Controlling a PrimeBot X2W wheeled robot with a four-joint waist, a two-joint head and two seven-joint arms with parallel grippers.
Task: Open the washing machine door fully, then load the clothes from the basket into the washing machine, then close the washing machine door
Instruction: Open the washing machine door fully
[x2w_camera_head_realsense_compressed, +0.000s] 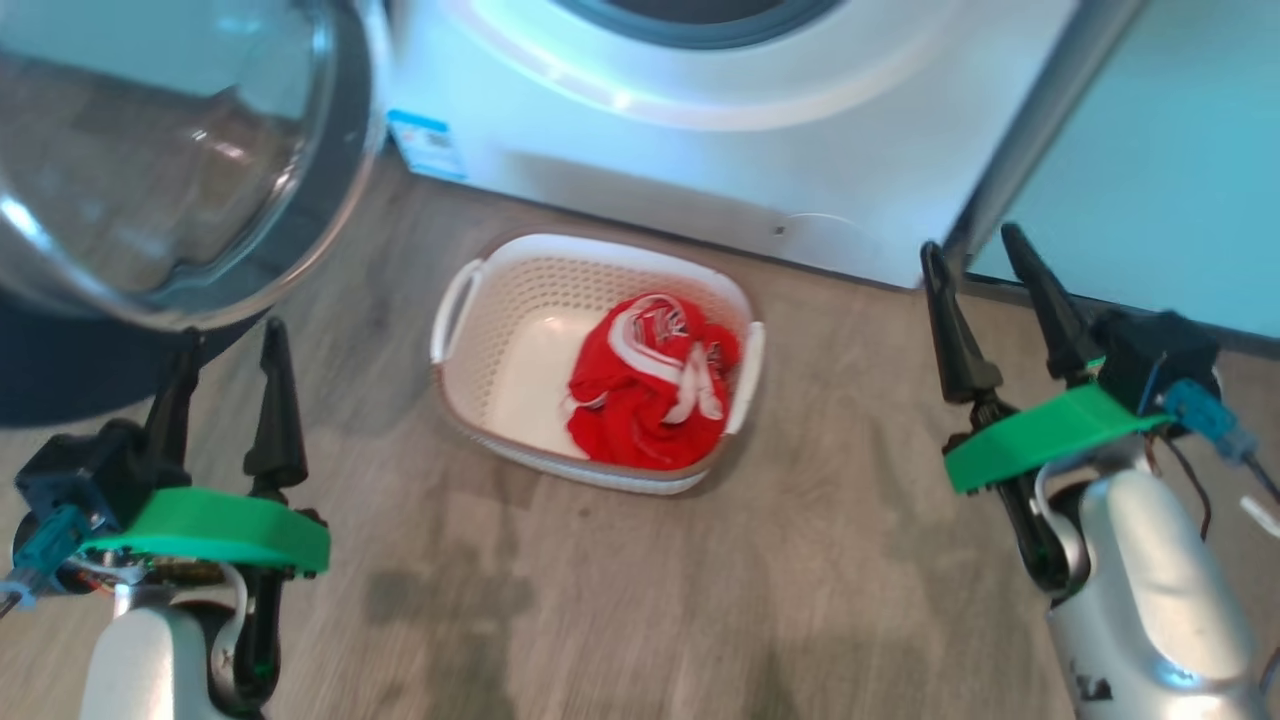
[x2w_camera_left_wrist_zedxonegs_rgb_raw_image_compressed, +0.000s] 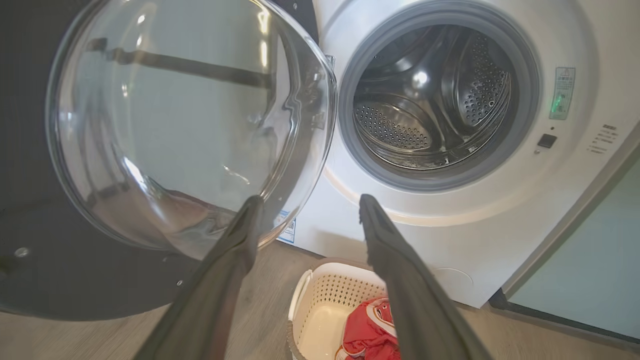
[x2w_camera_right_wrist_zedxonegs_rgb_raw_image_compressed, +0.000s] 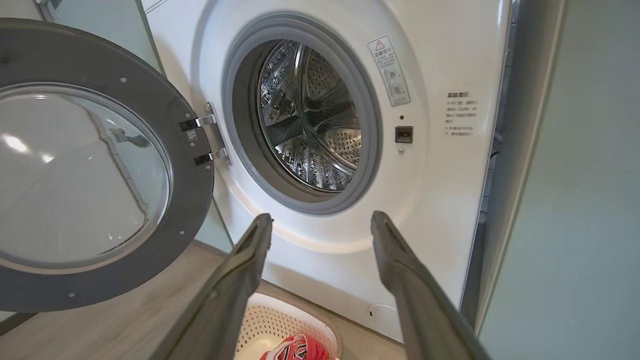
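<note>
The left pincer (x2w_camera_head_realsense_compressed: 232, 335) is spread wide with nothing between its two dark fingers, and the right pincer (x2w_camera_head_realsense_compressed: 971, 240) is just as wide open and just as empty. Both hang above a floor (x2w_camera_head_realsense_compressed: 600, 600) of grey-brown wood-look planks with faint darker patches. On that floor, close to the edge where it meets the washing machine (x2w_camera_head_realsense_compressed: 700, 150), sits the cream basket (x2w_camera_head_realsense_compressed: 520, 300). The red clothes (x2w_camera_head_realsense_compressed: 650, 390) with white stripes are bunched against its right side, leaving the pale bottom bare on the left. The washing machine door (x2w_camera_head_realsense_compressed: 150, 160) is swung out to the left on its hinge (x2w_camera_right_wrist_zedxonegs_rgb_raw_image_compressed: 207, 140), with its clear glass bowl facing the room and its dark rim low over the floor. The steel drum (x2w_camera_left_wrist_zedxonegs_rgb_raw_image_compressed: 430, 105) stands open. A blue label (x2w_camera_head_realsense_compressed: 428, 143) marks the washer's lower left corner, and a pale green cabinet (x2w_camera_head_realsense_compressed: 1150, 150) stands to its right.
</note>
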